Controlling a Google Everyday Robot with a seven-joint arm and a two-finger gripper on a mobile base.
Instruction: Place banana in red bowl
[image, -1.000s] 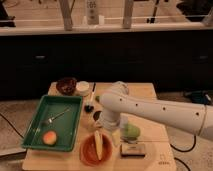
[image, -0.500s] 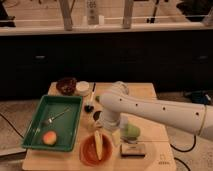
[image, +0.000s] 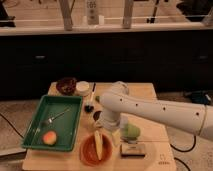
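Note:
The pale yellow banana lies in the orange-red bowl at the front middle of the wooden table, its upper end leaning over the bowl's far rim. My gripper hangs from the white arm just above and to the right of the bowl, close to the banana's upper end. Whether it touches the banana I cannot tell.
A green tray at the left holds a round peach-orange fruit and a fork. A dark brown bowl and a white cup stand at the back. A round green fruit and a grey block lie right of the bowl.

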